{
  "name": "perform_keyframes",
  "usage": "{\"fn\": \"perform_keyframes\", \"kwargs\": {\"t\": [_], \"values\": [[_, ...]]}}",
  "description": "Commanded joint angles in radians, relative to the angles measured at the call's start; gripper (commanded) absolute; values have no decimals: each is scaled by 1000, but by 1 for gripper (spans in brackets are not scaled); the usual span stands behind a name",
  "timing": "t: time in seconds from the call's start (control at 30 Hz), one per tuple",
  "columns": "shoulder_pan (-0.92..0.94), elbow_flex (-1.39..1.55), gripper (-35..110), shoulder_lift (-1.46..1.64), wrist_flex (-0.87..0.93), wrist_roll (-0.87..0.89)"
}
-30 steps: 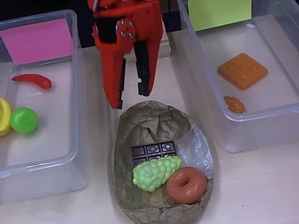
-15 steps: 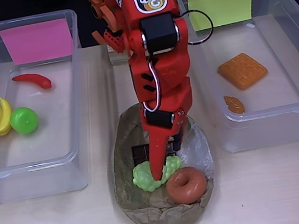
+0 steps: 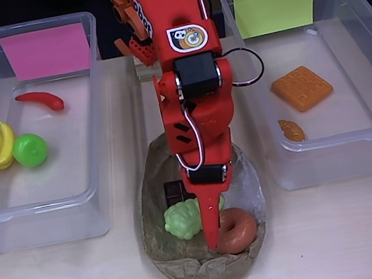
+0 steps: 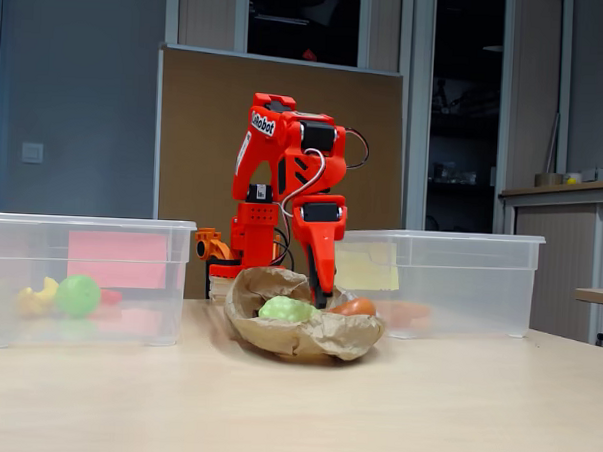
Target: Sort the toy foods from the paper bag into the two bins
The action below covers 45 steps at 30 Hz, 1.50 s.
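Jaws cannot be judged: the red gripper dips into the paper bag, its tip between the grapes and the donut, touching both. Half a second ago it sat on the grapes. Overhead, the chocolate bar peeks out behind.

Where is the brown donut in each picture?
Overhead view: the brown donut lies at the lower right of the paper bag, against the claw tip.
Fixed view: it peeks over the bag's right rim.
Shared landmark: the pale green grapes just left of it.
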Motion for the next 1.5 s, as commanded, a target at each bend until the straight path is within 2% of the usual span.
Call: {"fn": "perform_keyframes", "kwargs": {"t": [0.0,0.3,0.83,0.9,1.0,1.07,1.47], "values": [[20,-3,40,28,41,-25],[66,11,37,67,130,-92],[78,-164,37,-201,58,-120],[87,-170,32,-221,37,-120],[97,-172,14,-222,31,-118],[98,-179,8,-209,60,-115],[74,-250,6,-14,253,-38]]}}
